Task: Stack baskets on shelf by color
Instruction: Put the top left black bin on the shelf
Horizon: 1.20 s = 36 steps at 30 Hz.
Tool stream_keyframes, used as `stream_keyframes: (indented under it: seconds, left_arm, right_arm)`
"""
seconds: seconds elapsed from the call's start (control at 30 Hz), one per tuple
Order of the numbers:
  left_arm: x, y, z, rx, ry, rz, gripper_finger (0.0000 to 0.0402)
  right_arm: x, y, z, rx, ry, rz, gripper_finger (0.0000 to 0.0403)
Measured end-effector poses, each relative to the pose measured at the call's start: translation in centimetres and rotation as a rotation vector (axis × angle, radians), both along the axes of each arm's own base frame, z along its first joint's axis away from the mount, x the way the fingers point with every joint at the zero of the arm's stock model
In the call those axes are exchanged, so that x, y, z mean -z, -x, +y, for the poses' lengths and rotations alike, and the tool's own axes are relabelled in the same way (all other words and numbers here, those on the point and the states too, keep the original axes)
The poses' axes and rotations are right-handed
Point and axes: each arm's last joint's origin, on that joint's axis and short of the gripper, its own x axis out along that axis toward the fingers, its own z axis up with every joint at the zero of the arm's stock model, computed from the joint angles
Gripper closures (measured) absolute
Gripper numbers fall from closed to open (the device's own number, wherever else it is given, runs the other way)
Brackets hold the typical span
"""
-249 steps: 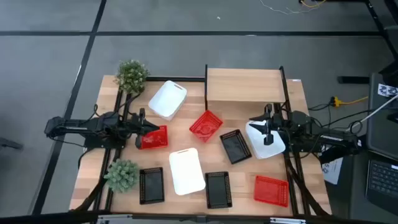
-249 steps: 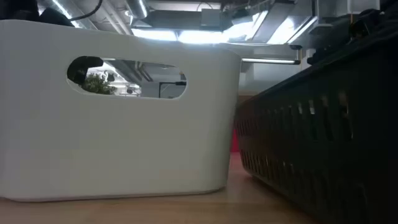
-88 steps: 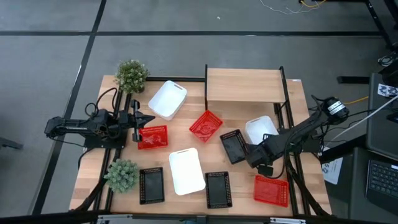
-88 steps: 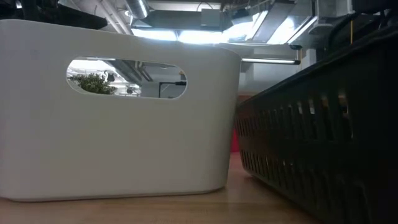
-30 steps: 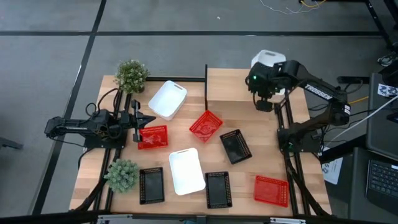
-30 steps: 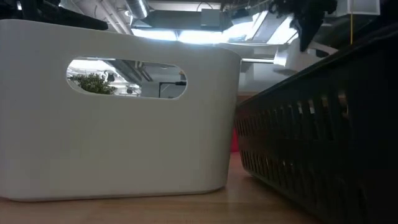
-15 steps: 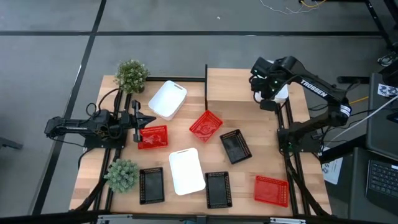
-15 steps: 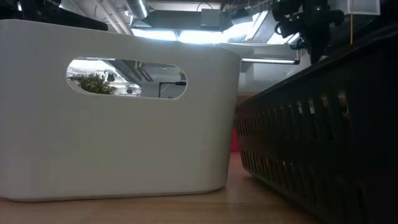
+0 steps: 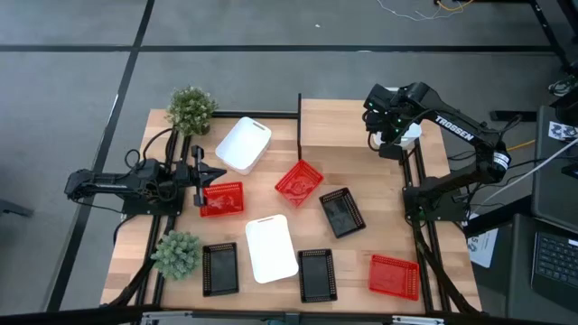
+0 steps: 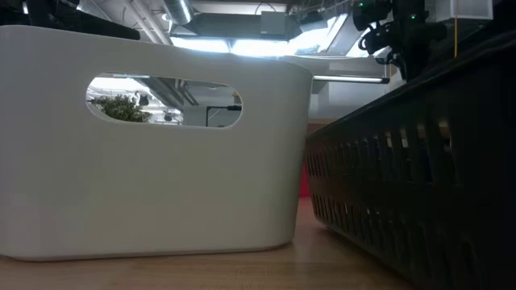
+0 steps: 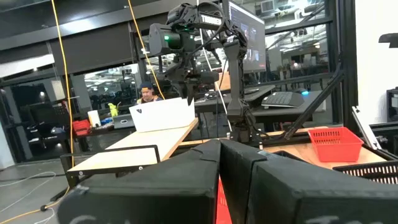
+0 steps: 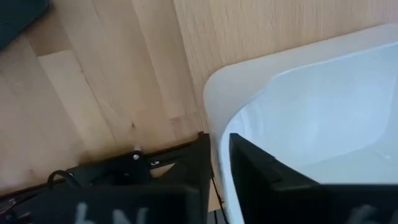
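The light-wood shelf point(image 9: 343, 122) stands at the table's far right. My right gripper point(image 12: 214, 168) is over its right end, shut on a white basket point(image 9: 409, 135) that the arm mostly covers from above. In the left wrist view this basket point(image 11: 163, 115) appears to sit on the board. My left gripper point(image 11: 221, 155) is shut and hovers at the left edge of a red basket point(image 9: 223, 199). Two more white baskets point(image 9: 244, 144) point(image 9: 271, 248), red ones point(image 9: 298, 181) point(image 9: 393, 275) and black ones point(image 9: 341, 212) point(image 9: 219, 268) point(image 9: 316, 273) lie on the table. My right gripper pinches the white basket's side wall at its rim point(image 12: 214, 118) near a corner, one finger point(image 12: 255, 171) inside and one point(image 12: 198, 158) outside, coming from above and pointing down. The basket stays upright, its bottom seemingly on the shelf board. My left gripper: a red sliver shows between its fingers, but I cannot tell whether it touches the red basket.
Two green potted plants point(image 9: 190, 108) point(image 9: 178, 253) stand on the table's left side. The shelf's left and middle board is bare. In the low view, a white basket wall point(image 10: 153, 145) and a black basket point(image 10: 419, 185) fill the foreground.
My right gripper has carried the white basket from high above the shelf's far right corner down and toward the near edge, onto the shelf's right end. It has then barely moved. The left arm has risen a little, then kept still.
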Motion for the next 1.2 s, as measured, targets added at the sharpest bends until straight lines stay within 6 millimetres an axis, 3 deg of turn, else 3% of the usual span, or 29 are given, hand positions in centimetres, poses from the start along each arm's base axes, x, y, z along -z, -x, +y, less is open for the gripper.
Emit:
stream_keyframes:
  seconds: [0.27, 0.5, 0.6, 0.7, 0.8, 0.97, 1.2]
  left_arm:
    - [0.0, 0.0, 0.0, 0.000, 0.000, 0.000, 0.0401]
    - [0.0, 0.0, 0.0, 0.000, 0.001, 0.000, 0.0401]
    - [0.0, 0.0, 0.0, 0.000, 0.001, 0.000, 0.0401]
    - [0.0, 0.0, 0.0, 0.000, 0.001, 0.000, 0.0401]
    - [0.0, 0.0, 0.0, 0.000, 0.001, 0.000, 0.0401]
    - [0.0, 0.0, 0.0, 0.000, 0.001, 0.000, 0.0401]
    - [0.0, 0.0, 0.0, 0.000, 0.000, 0.001, 0.0401]
  right_arm:
    - [-0.4, -0.1, 0.2, 0.056, 0.008, -0.024, 0.0293]
    - [-3.9, -0.9, 1.3, 0.116, 0.049, -0.190, 0.0284]
    - [-4.8, -1.5, 2.5, 0.170, -0.135, -0.336, 0.0286]
    - [-4.5, -2.6, 4.5, 0.107, -0.371, -0.436, 0.0287]
    - [-2.6, -4.5, 6.8, -0.017, -0.437, -0.451, 0.0287]
    - [3.0, -7.1, 11.2, -0.218, -0.492, -0.415, 0.0287]
    - [10.0, -6.3, 16.7, -0.362, -0.522, -0.273, 0.0287]
